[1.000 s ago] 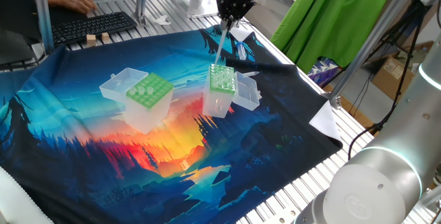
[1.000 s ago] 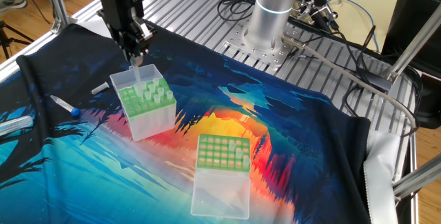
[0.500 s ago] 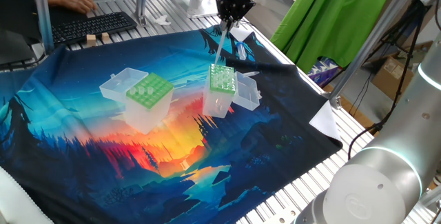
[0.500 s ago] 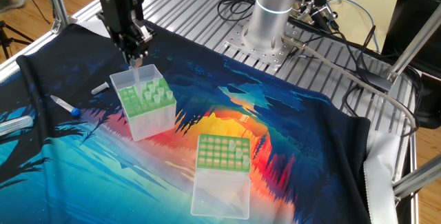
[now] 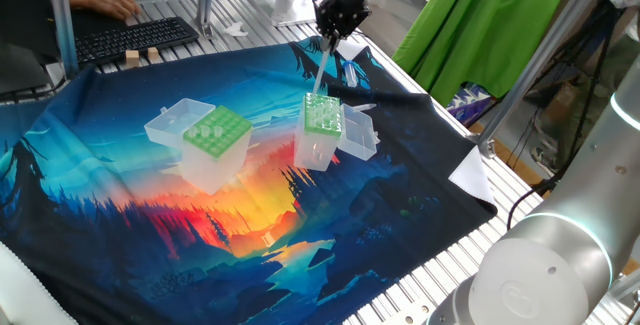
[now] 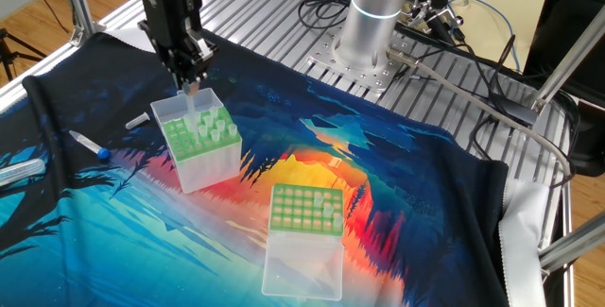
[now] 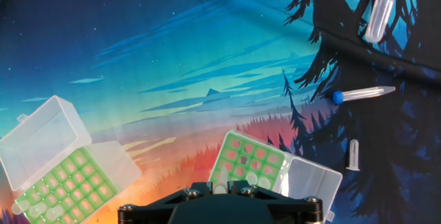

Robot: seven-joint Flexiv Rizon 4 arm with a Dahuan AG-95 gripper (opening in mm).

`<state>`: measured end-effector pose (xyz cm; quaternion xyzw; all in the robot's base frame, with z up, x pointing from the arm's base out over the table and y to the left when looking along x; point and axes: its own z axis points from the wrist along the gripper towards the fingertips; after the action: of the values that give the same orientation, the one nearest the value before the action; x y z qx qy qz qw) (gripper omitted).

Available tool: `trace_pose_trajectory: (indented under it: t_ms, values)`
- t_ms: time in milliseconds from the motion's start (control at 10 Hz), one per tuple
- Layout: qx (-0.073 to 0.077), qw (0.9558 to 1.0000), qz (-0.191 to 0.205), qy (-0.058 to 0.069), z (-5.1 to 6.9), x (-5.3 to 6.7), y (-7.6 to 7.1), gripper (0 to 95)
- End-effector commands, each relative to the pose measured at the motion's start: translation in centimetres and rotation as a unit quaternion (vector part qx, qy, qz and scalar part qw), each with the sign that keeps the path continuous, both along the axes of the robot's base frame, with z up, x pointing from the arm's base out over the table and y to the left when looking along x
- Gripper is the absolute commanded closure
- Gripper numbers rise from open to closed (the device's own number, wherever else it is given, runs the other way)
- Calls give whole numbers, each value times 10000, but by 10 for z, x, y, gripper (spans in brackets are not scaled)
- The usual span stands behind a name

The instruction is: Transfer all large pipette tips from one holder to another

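Translucent and whitish, a large tip [image 5: 323, 65] hangs upright from the gripper [image 5: 331, 31], whose fingers are clamped on its wide end, its point just above the green top of the box [image 6: 200, 143] with open lid (several more tips [image 6: 219, 129] stand in that box). Well apart on the printed cloth [image 6: 397, 203] sits the other box [image 6: 304, 209].

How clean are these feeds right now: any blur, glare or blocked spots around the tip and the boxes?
One fixed view: sharp, even light; the held pipette tip is pale and thin against the cloth. The other fixed view: sharp; the gripper partly hides the tip above the box. Hand view: in focus, but the dark gripper body blocks the bottom edge, and the clear lids look washed out.
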<state>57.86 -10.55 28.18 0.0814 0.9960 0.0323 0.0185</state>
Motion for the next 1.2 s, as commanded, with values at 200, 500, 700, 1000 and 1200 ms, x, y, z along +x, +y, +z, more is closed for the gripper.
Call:
trace_pose_trajectory:
  t_ms: [200,500,700,1000,1200]
  values:
    - [15,10000,25,-6,-1,-1,-2,950]
    - [32,10000,11,-26,-6,-3,-2,950]
    - [43,10000,13,-48,-10,-2,-1,950]
    - [45,9999,40,-93,-19,-2,-2,950]
    - [60,9999,49,-144,-28,-2,-3,950]
